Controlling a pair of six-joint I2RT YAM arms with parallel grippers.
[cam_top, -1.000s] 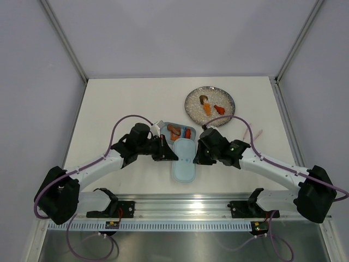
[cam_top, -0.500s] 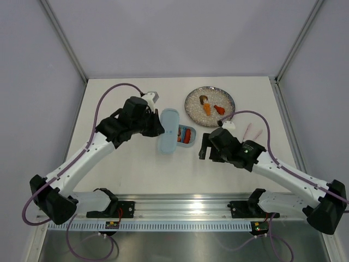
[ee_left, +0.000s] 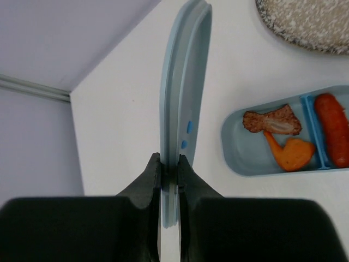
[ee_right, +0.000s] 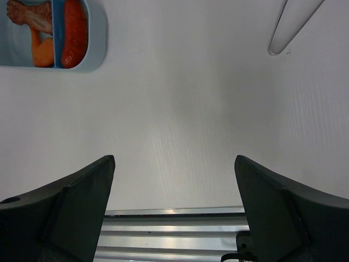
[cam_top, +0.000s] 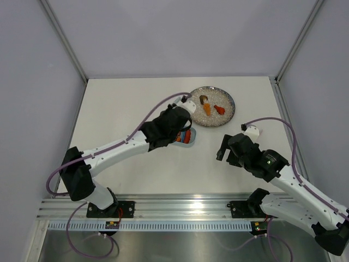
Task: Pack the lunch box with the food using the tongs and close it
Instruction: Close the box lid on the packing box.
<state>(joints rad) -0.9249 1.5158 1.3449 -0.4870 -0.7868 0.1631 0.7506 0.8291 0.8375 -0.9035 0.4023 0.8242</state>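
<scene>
My left gripper (ee_left: 169, 161) is shut on the edge of the pale-blue lid (ee_left: 182, 82), which stands on edge between its fingers. To the lid's right the open lunch box (ee_left: 245, 155) lies on the table and holds a brown piece (ee_left: 271, 121), an orange piece (ee_left: 294, 154) and a red sausage (ee_left: 332, 128). From above, the left arm covers most of the lunch box (cam_top: 189, 137). My right gripper (cam_top: 224, 153) stands open and empty to the box's right, over bare table. The whitish tongs (ee_right: 294, 24) lie at the far right of the right wrist view.
The round grey speckled plate (cam_top: 229, 112) sits behind the box with an orange piece (cam_top: 207, 108), a red piece (cam_top: 220, 109) and a brown piece (cam_top: 203, 99) on it. A metal rail (ee_right: 174, 224) runs along the table's near edge.
The left arm lifted the lid from in front of the box and swung it round to the box, toward the plate. The right gripper opened and drew back to the right.
</scene>
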